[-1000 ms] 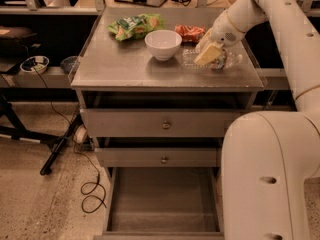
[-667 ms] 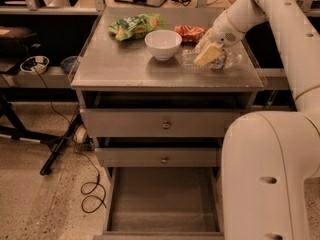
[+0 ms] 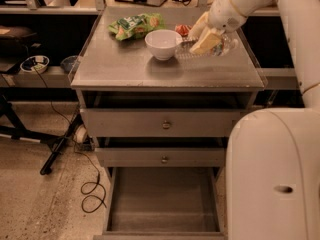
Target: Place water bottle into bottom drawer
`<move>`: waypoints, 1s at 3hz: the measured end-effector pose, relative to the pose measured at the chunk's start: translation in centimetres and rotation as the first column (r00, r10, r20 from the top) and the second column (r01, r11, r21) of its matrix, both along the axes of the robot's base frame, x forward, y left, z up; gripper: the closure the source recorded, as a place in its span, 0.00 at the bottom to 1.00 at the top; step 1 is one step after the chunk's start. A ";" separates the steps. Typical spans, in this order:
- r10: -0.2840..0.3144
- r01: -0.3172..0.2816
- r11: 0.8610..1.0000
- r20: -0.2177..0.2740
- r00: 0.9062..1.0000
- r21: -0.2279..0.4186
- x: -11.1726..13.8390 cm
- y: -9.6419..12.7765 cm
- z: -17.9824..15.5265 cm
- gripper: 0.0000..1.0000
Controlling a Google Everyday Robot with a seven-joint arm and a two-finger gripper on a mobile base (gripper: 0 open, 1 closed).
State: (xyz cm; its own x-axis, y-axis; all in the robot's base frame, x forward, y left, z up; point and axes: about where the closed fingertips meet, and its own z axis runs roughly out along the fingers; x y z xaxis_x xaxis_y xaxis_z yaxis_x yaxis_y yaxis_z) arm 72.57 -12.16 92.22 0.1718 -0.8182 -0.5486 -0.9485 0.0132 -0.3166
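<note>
Camera view: gripper holds the water bottle, lifted beside a white bowl at the table's back right. Bottom drawer gapes open below, ready for it.

Floor: speckled beige floor; black cable looped on it.
Furniture: grey metal cabinet, centre of view; dark shelf to its left.
Stand: black stand legs on the floor, left.
Light: dim, warm yellow cast.
Gripper: the gripper sits over the cabinet top, back right.
</note>
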 end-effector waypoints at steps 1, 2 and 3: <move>0.031 -0.032 0.999 0.063 0.997 0.015 -1.3 -0.3 2.7 1.00; -0.062 0.048 0.995 0.174 0.983 0.085 -3.8 -2.9 6.5 1.00; -0.151 0.105 0.976 0.244 0.958 0.191 -6.9 -4.3 8.8 1.00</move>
